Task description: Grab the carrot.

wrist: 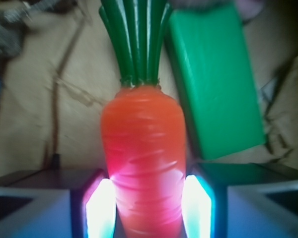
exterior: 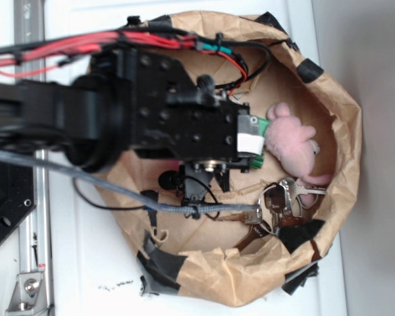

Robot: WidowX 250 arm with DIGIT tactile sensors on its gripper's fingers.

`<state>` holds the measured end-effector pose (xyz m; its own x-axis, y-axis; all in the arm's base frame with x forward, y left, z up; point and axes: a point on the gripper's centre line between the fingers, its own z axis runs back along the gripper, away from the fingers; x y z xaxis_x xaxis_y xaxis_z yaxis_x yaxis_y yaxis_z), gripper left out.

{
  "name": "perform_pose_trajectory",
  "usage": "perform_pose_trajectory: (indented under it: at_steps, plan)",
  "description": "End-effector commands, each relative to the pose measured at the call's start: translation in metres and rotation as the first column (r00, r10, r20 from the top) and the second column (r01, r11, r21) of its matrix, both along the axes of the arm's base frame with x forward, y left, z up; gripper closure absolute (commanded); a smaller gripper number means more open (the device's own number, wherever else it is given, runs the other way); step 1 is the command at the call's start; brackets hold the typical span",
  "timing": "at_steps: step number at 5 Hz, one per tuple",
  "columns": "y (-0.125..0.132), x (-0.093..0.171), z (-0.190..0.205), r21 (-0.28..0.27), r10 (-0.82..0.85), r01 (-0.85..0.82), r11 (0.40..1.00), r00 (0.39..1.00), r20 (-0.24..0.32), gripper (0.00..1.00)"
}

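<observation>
Grasp step: gripper [wrist: 149, 208] with 2 fingers [wrist: 100, 208] clamped on the carrot [wrist: 144, 148] (green block [wrist: 213, 84] beside); next, probably lift straight.

Glossy smooth plastic carrot [wrist: 144, 158] between the gripper [wrist: 148, 206] pads; beside it a smooth green block [wrist: 216, 84], on creased matt brown paper [wrist: 35, 109].

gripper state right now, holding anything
Gripper: closed on the carrot, one finger on each side of its orange body.
</observation>
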<state>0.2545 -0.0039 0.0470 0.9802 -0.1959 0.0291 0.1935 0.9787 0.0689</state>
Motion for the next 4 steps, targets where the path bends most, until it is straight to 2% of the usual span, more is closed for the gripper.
perform_pose_trajectory:
  at_steps: [1, 2, 3, 4]
  plan:
    - [0.013, 0.008, 0.080, -0.054, 0.023, -0.019, 0.998, 0.997, 0.078, 1.00]
    - [0.026, 0.000, 0.117, -0.078, 0.188, -0.181, 0.980, 0.977, 0.105, 1.00]
    - [0.035, -0.006, 0.144, -0.083, 0.291, -0.280, 0.956, 0.939, 0.183, 1.00]
    - [0.039, -0.005, 0.142, -0.102, 0.343, -0.329, 0.939, 0.924, 0.171, 1.00]
